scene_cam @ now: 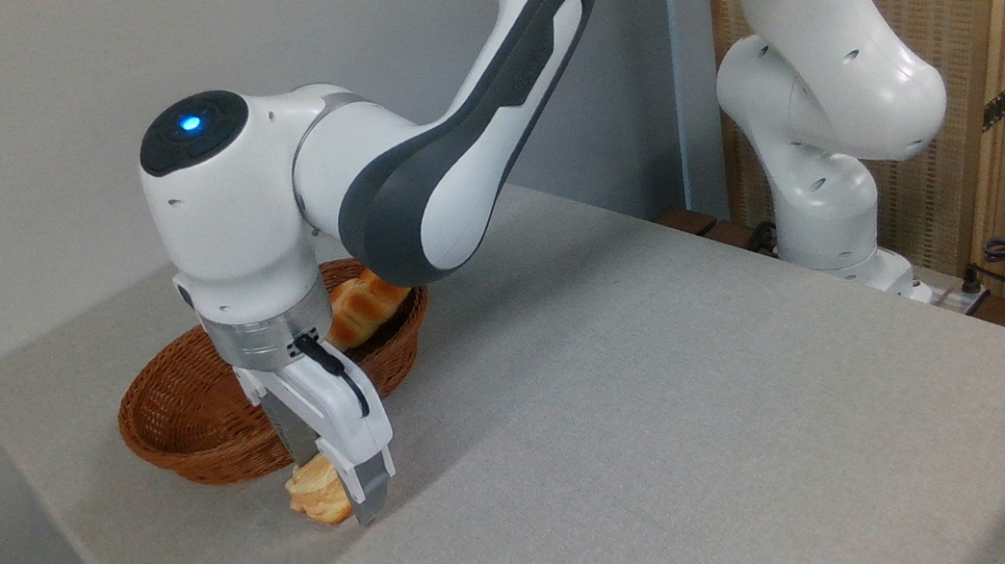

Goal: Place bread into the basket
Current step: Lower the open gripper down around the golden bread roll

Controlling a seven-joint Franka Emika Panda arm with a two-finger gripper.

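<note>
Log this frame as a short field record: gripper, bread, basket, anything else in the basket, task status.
gripper: low at the table, fingers either side of the bread
bread: small golden bun, in front of the basket, outside it
basket: reddish-brown wicker, on the table
other contents: ridged golden-brown loaf lying against the far rim
task status: bread not yet in basket

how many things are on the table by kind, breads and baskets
small round bun: 1, on the table just in front of the basket, between the fingers of the tool, bun at
ridged golden-brown loaf: 1, lying in the basket
wicker basket: 1
total: 3 things, 2 breads and 1 basket
</note>
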